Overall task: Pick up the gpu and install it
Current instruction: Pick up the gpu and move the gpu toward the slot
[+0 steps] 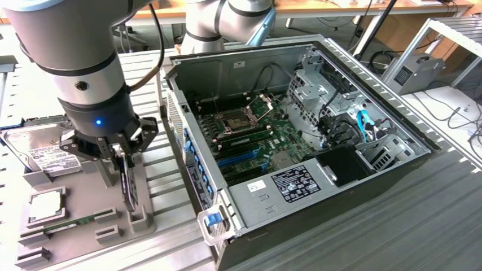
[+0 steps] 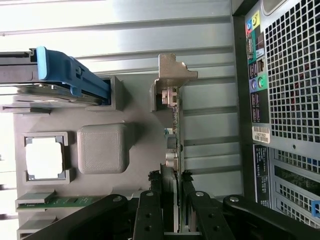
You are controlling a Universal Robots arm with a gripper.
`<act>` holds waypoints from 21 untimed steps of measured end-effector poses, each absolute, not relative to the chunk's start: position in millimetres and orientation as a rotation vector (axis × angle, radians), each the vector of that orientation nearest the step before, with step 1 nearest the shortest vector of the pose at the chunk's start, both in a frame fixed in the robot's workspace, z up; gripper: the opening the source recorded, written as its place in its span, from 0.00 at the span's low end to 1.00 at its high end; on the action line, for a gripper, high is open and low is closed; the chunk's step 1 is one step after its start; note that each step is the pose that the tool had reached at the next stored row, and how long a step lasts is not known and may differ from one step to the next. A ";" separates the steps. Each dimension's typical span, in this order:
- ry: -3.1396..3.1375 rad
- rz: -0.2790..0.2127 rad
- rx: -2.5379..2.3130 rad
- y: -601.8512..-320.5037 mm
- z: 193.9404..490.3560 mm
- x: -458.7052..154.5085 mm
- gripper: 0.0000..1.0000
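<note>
The gpu [image 2: 173, 131] hangs on edge just above the grey tray [image 1: 81, 192] — at the exterior view's eight o'clock from the open case [image 1: 260, 209].
Your gripper [image 1: 126, 179] is half-closed, pinching its upper edge; expect it light, stiff, fragile — hold bare board, spare the connector.

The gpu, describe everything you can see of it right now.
The gpu is a thin flat card held on edge by the gripper just above the grey holder tray, beside the open computer case. Seen edge-on in the wrist view, it shows a green board strip with small components and a silver metal bracket at one end. The gripper is down over its other end. It is not yet in the case.
</note>
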State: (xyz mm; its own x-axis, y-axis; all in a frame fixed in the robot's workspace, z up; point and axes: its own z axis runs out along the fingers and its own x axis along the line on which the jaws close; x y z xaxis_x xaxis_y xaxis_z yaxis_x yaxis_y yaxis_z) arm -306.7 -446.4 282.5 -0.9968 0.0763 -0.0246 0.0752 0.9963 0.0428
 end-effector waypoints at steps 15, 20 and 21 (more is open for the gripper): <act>3.112 0.065 0.118 -446.4 287.1 -306.8 0.27; 3.112 0.065 0.118 -446.4 288.8 -306.8 0.27; 3.112 0.065 0.118 -446.4 289.2 -306.7 0.27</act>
State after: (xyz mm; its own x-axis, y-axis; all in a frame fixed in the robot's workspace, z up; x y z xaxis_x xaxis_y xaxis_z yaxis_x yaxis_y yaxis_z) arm -306.7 -446.4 289.2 -0.9968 0.0763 -0.0247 0.0752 0.9963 0.0428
